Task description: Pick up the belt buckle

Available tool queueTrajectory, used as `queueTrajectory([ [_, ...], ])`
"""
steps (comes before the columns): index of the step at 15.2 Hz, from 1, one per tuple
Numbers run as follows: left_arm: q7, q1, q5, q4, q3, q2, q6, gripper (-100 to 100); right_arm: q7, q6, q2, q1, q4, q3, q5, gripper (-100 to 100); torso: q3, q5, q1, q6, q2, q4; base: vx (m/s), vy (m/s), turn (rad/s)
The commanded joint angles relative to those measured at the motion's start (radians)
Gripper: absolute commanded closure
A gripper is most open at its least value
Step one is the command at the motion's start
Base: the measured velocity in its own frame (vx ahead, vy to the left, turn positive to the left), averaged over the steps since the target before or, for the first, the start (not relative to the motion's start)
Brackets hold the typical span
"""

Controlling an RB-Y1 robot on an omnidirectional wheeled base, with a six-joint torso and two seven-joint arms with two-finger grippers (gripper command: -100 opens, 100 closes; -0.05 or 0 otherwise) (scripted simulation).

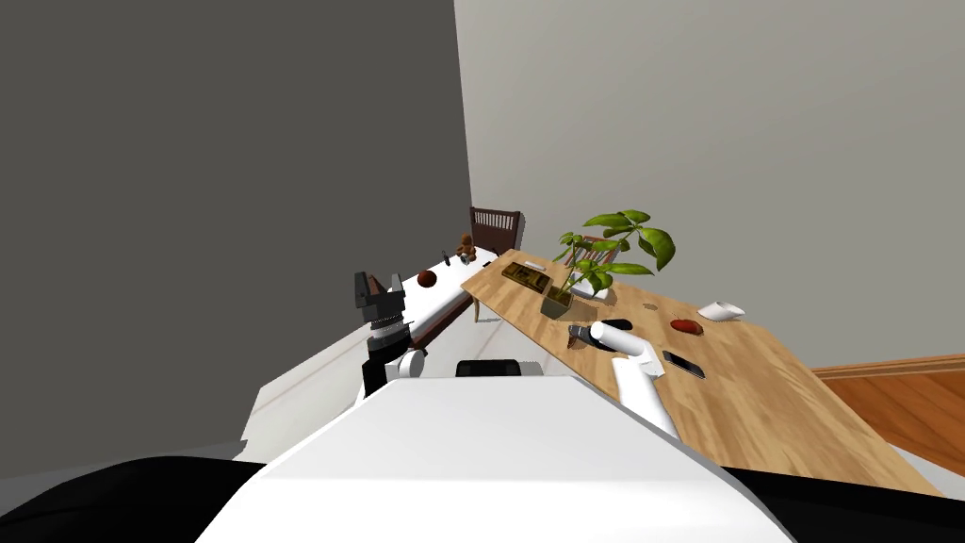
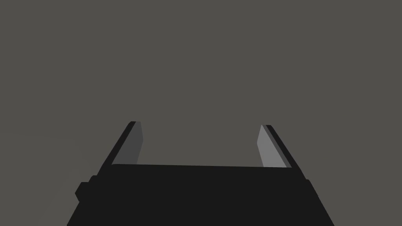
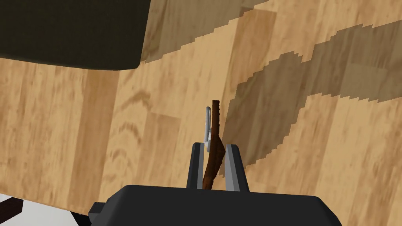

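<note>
The right gripper (image 3: 215, 146) was clamped on the belt buckle (image 3: 216, 117) near 1 end — a jolt, I reckoned, could pivot it loose.

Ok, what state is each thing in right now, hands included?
Right hand: shut on the belt buckle, over the wooden table.
Belt buckle: held edge-on between the fingers.
Left hand: open, empty, raised.
Potted plant: upright on the table.
Phone: lying flat on the table.

Partly hidden belt buckle (image 3: 214, 125)
Its lower end is lost between the fingers of the right claw (image 3: 215, 146).
</note>
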Motion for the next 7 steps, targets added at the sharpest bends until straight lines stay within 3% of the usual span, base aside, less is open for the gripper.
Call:
queueTrajectory([
  [1, 0.0, 0.0, 0.0, 0.0, 0.0, 0.0, 0.0, 0, 0.001, 0.02, -0.006, 0.017, -0.03, -0.001, -0.014, 100, 0.0, 0.0, 0.0, 0.0, 0.0, 0.0, 0.033, 0.03, -0.046],
  [6, 0.0, 0.0, 0.0, 0.0, 0.0, 0.0, 0.0, 0, 0.003, 0.058, -0.016, 0.055, -0.095, -0.001, -0.043, 100, 0.0, 0.0, 0.001, -0.001, -0.001, 0.0, 0.03, 0.027, -0.032],
  [7, 0.0, 0.0, 0.0, 0.0, 0.0, 0.0, 0.0, 0, 0.001, 0.049, -0.013, 0.047, -0.082, -0.001, -0.035, 100, 0.0, 0.0, 0.001, -0.001, 0.0, 0.0, 0.012, 0.011, -0.017],
])
